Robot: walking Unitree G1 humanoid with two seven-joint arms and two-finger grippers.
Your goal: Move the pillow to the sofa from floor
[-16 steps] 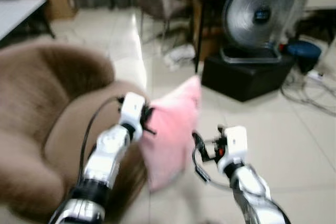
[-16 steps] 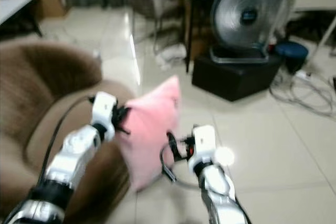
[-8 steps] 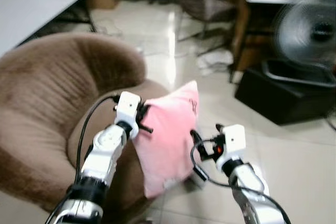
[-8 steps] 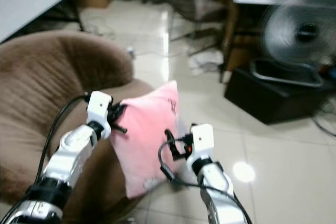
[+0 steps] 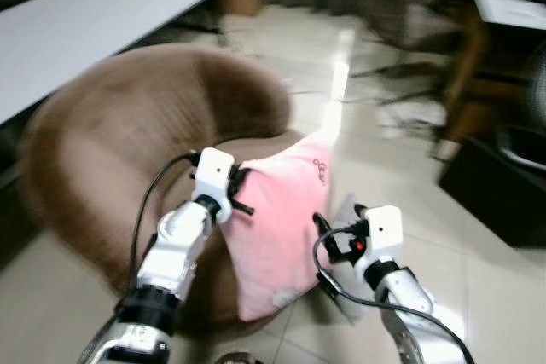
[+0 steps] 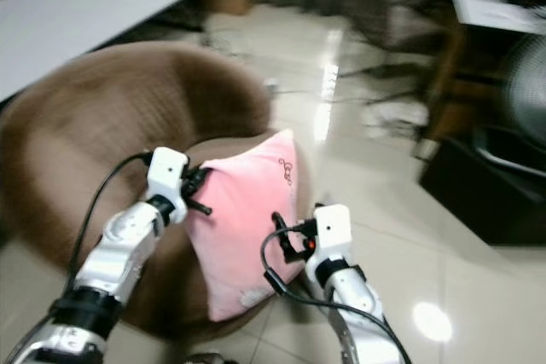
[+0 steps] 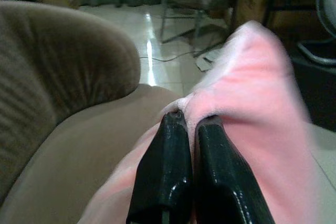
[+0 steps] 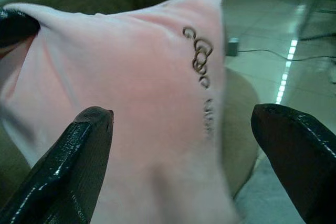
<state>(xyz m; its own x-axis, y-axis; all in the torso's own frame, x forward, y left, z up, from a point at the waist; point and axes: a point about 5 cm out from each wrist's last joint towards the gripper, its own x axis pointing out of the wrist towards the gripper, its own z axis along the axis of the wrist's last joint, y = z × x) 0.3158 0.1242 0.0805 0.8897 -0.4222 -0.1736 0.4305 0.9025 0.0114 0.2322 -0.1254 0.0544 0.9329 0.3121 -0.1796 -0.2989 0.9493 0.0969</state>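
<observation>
Over rounded brown plush sofa [image 5: 102, 151], left gripper [image 7: 188, 121] pinches soft pink pillow [image 5: 277, 228].

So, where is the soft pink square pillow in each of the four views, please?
Left eye view: soft pink square pillow at centre, between both grippers.
Right eye view: pillow at centre, lower half.
Left wrist view: pillow beyond the left gripper, which pinches its edge.
Right wrist view: pillow across the middle.
Shared landmark: the brown plush round sofa behind it.
</observation>
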